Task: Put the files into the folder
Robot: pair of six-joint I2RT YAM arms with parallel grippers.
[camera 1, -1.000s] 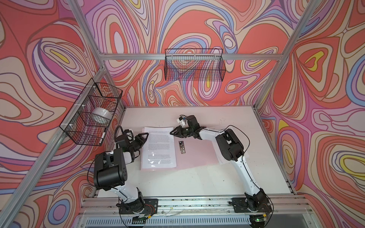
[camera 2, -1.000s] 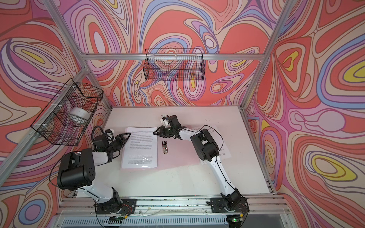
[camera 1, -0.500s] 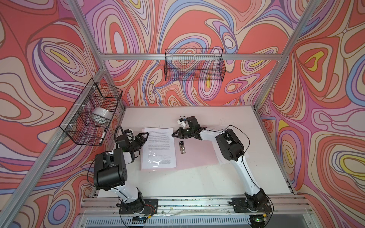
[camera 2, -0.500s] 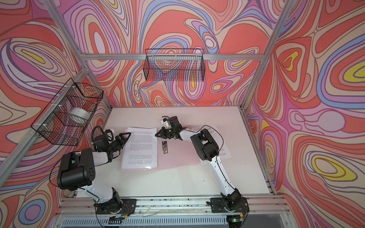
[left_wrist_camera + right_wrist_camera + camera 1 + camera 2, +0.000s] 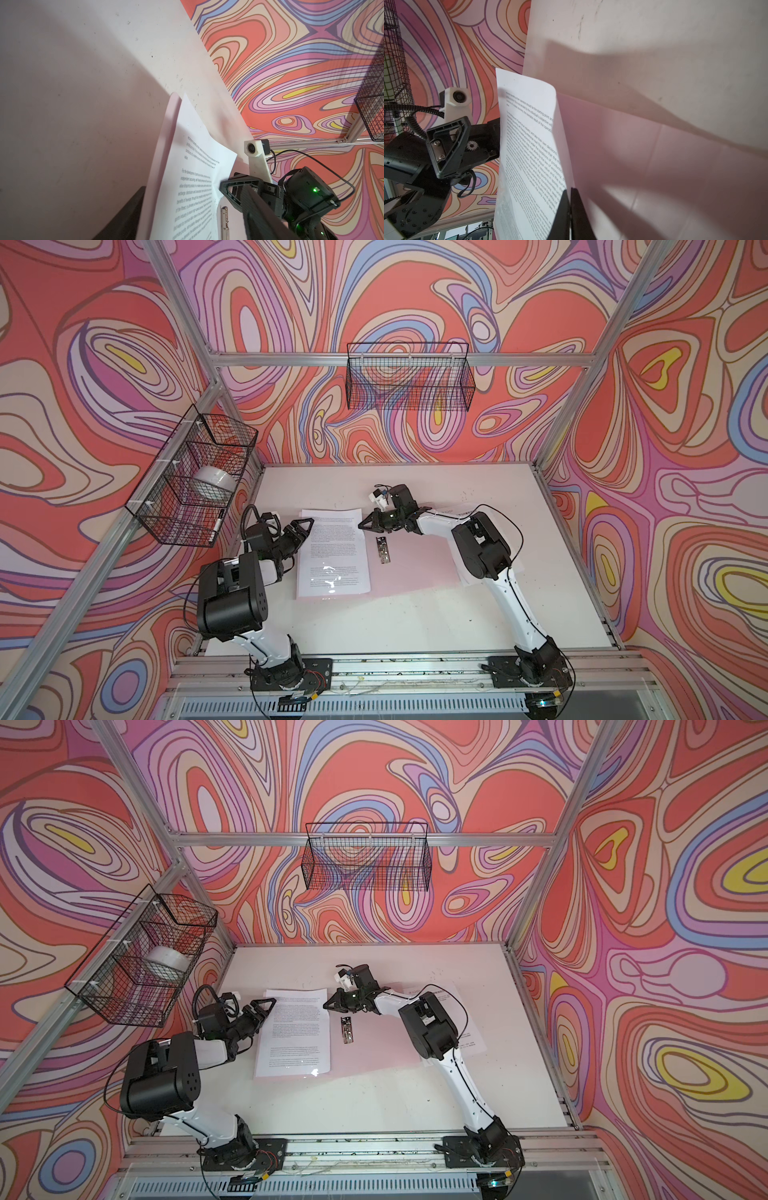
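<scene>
Top views, near edge first: bare table (image 5: pixel 415 626) up front, then folder (image 5: pixel 415 568) lying open and flat, pale pink. One sheet (image 5: pixel 332 556) on its left half, just left of clip (image 5: pixel 383 549) at the spine.

Next, left gripper (image 5: pixel 302 529) at sheet's left edge near the far corner, jaws spread wide, gripping nothing (from left wrist view, sheet edge and folder edge both between the fingers (image 5: pixel 124 218)).

Across from it, right gripper (image 5: pixel 362 526) at sheet's far right corner, jaws squeezed fully together on the paper's edge. From right wrist view, that corner curled up off folder.

Bit further right, more sheets (image 5: pixel 471 1040) partly under right arm, off folder.

Way back: side basket (image 5: pixel 191 489) on left wall with white round thing (image 5: pixel 214 485) inside, and back basket (image 5: pixel 409 381) on far wall.
</scene>
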